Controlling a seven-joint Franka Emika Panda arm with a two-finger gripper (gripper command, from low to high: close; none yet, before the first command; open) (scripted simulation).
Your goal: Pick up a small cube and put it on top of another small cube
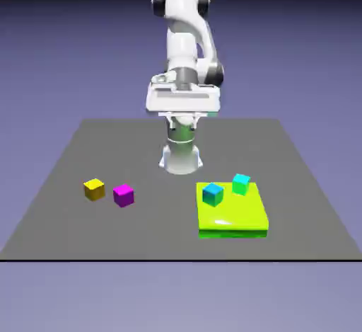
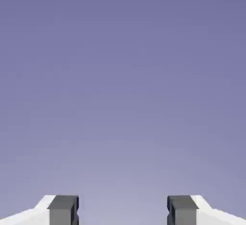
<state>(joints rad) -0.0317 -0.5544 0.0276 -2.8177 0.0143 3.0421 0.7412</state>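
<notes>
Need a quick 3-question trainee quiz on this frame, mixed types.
1. True or false: the pincer holds the magenta cube.
2. Which cube lies nearest the magenta cube? A) yellow cube B) blue cube C) cyan cube
3. Fill in: the blue and cyan cubes sit on a ___ pad.

Key: 1 false, pincer open and empty; 2 A; 3 green.

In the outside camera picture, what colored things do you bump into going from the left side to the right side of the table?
Yellow cube → magenta cube → blue cube → teal cube. The last two sit on the lime green pad.
</notes>
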